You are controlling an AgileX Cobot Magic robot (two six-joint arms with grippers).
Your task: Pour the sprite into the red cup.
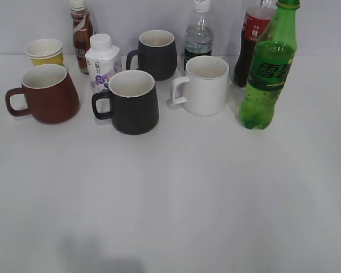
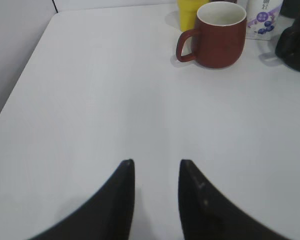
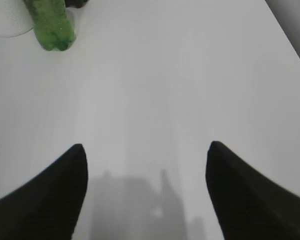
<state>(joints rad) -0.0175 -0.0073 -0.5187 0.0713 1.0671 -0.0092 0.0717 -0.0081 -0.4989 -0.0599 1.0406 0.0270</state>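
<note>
The sprite (image 1: 270,68), a tall green bottle with a green label, stands upright at the right of the table; its base shows in the right wrist view (image 3: 50,25) at the top left. The red cup (image 1: 45,94), a dark red mug with white inside, stands at the left, handle pointing left; it also shows in the left wrist view (image 2: 217,35). My left gripper (image 2: 156,162) is open and empty, well short of the cup. My right gripper (image 3: 146,146) is wide open and empty, well short of the bottle. Neither gripper shows in the exterior view.
Between cup and sprite stand two black mugs (image 1: 131,102) (image 1: 156,54) and a white mug (image 1: 204,85). Behind are a yellow paper cup (image 1: 45,52), a small white bottle (image 1: 102,62), a brown drink bottle (image 1: 81,34), a clear bottle (image 1: 199,37) and a cola bottle (image 1: 251,40).
</note>
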